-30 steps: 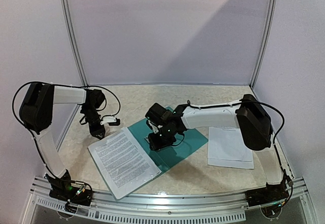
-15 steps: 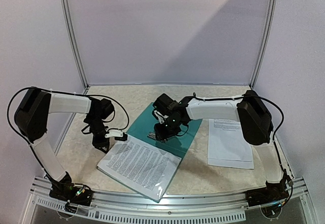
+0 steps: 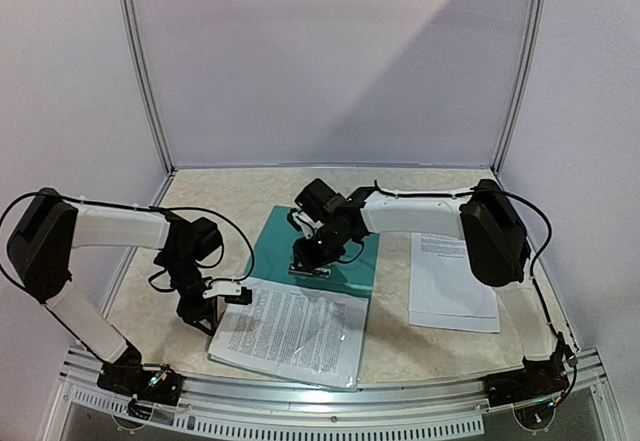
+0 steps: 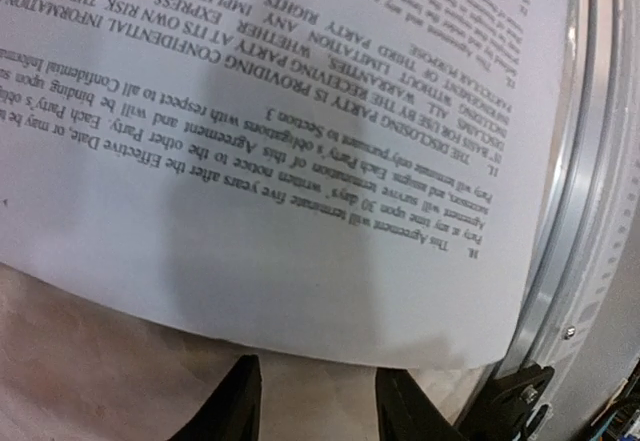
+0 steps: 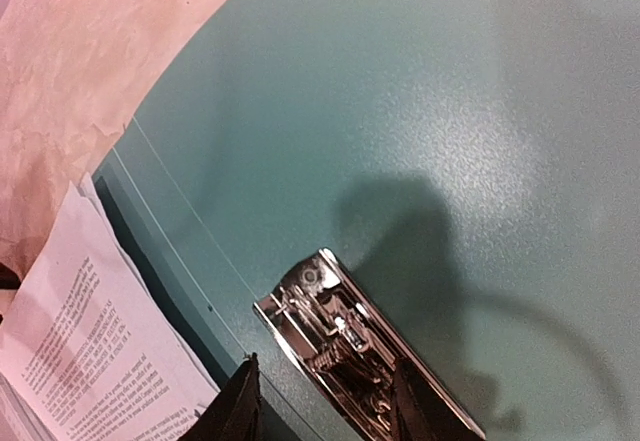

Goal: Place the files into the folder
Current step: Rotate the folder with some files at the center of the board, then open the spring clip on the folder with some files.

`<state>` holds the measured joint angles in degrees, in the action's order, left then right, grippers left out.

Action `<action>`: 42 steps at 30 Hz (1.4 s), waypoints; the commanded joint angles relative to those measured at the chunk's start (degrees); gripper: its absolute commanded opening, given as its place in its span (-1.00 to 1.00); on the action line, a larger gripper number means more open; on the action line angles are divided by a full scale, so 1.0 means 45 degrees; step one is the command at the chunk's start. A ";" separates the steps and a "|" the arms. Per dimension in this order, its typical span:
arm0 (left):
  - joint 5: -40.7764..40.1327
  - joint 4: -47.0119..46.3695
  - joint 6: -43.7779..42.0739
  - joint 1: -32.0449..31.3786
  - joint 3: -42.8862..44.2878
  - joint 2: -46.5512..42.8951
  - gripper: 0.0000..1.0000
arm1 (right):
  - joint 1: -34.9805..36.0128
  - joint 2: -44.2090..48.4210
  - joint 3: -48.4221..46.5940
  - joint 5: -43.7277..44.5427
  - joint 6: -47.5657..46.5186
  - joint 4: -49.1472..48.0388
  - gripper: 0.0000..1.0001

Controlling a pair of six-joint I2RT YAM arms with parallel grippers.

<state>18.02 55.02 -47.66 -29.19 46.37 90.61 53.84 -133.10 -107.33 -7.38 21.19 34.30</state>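
The teal folder [image 3: 340, 236] lies open in the middle of the table, its silver clip [image 3: 310, 271] near the spine. A printed white sheet of the files [image 3: 295, 331] lies flat across its near side, beside the spine. My right gripper [image 3: 312, 261] is down on the folder. In the right wrist view its fingers stand apart astride the clip [image 5: 345, 346], the teal cover [image 5: 420, 111] fills the frame and the sheet [image 5: 80, 341] shows at lower left. My left gripper [image 3: 207, 311] is open and empty at the sheet's left edge; the sheet [image 4: 250, 161] lies just past its fingertips [image 4: 240, 401].
A second stack of printed sheets [image 3: 452, 281] lies at the right of the table. The metal rail [image 3: 330, 396] runs along the near edge, close to the sheet's corner, and also shows in the left wrist view [image 4: 575, 211]. Panel walls enclose the left, back and right.
The sheet has swung from a steep slant to nearly level and moved right and nearer. My left gripper moved nearer along its left edge. The folder turned more upright and my right gripper shifted back.
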 commanded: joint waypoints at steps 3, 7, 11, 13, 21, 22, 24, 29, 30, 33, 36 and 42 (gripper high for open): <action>0.0119 0.0880 -0.0235 -0.0044 -0.0181 -0.1806 -0.02 | -0.0073 -0.1306 -0.1139 -0.0602 0.0502 -0.0329 -0.17; -0.0567 0.1499 -0.0773 0.0768 0.0154 -0.2888 0.31 | 0.0019 -0.1601 -0.1130 -0.1034 0.0574 -0.0414 -0.31; -0.1001 0.1565 -0.0874 0.1861 0.0707 -0.3578 0.64 | 0.0449 -0.1709 -0.1111 -0.1295 -0.0100 -0.0226 -0.43; -0.0886 0.1358 -0.0665 0.2046 0.0964 -0.3696 0.93 | 0.0662 -0.1712 -0.1035 -0.1602 -0.0477 -0.0281 -0.51; 0.1336 0.0587 0.0410 0.2068 0.1588 -0.3764 0.95 | 0.1153 -0.1494 -0.1068 -0.2072 -0.1041 -0.0460 -0.60; 0.1370 0.0312 0.0702 0.2052 0.1607 -0.3753 0.93 | 0.1153 -0.1318 -0.1080 -0.2089 -0.0898 -0.0573 -0.58; 0.1273 -0.0314 0.1121 0.1993 0.1624 -0.3813 0.89 | 0.1057 -0.1000 -0.1165 -0.2060 -0.0614 -0.0844 -0.48; 0.0232 -0.1378 0.1453 0.1378 0.2079 -0.3826 0.73 | 0.0413 0.1005 0.0340 -0.1535 0.1252 -0.2267 -0.38; -0.0077 -0.1728 0.1509 0.1231 0.2154 -0.3741 0.67 | 0.0290 0.1458 0.1049 -0.1397 0.1615 -0.2784 -0.38; -0.1003 -0.2711 0.1641 0.0783 0.2206 -0.3435 0.52 | -0.0018 0.3077 0.3137 -0.1303 0.3106 -0.3845 -0.37; -0.1753 -0.3816 0.1597 0.0405 0.2117 -0.2993 0.42 | -0.0208 0.3738 0.4431 -0.1603 0.4177 -0.3919 -0.37; -0.2369 -0.5326 0.0782 -0.0299 0.2470 -0.1156 0.44 | -0.0465 0.3437 0.5217 -0.2743 0.5207 -0.4112 -0.41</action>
<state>10.57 37.98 -41.91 -28.47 55.96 80.29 52.01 -115.77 -86.46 -16.32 39.07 16.80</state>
